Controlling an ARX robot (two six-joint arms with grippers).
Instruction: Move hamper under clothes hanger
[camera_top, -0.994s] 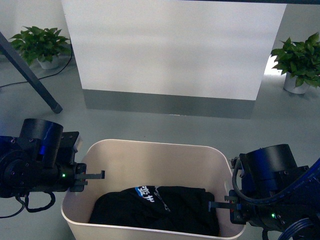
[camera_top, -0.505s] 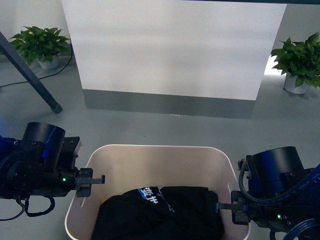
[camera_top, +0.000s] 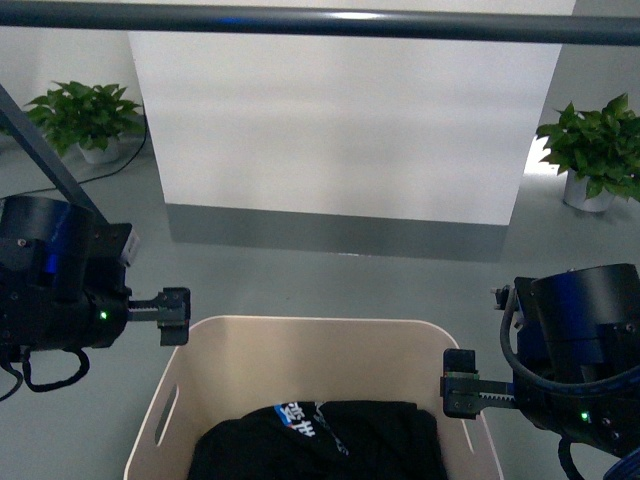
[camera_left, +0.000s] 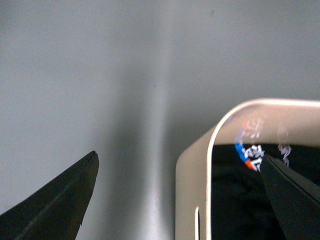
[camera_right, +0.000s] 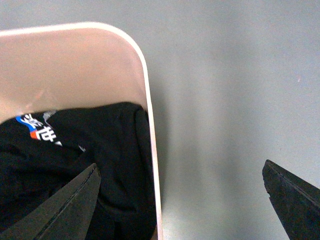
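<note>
Hamper (camera_top: 320, 322) low on floor, black garment (camera_top: 330, 445) inside | clothes hanger (camera_top: 320, 22) bar high above hamper | left end effector (camera_top: 172, 316) spread wide, straddling hamper's left rear corner | right end effector (camera_top: 458, 393) spread wide, astride hamper's right rim | white panel (camera_top: 340, 110), potted plants (camera_top: 88, 112) beyond hamper

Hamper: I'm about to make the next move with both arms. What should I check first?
1. Left gripper open, one finger on each side of the hamper wall: ok.
2. Right gripper open, one finger on each side of the opposite wall: ok.
3. Firm hold on the hamper: not ok, neither gripper is closed on a wall.
4. Black clothes fully inside, nothing over the rim: ok.
5. Hamper directly beneath the rack bar: cannot tell; the bar crosses overhead in the front view, but depth is unclear.
6. Floor beyond the hamper bare: ok.
</note>
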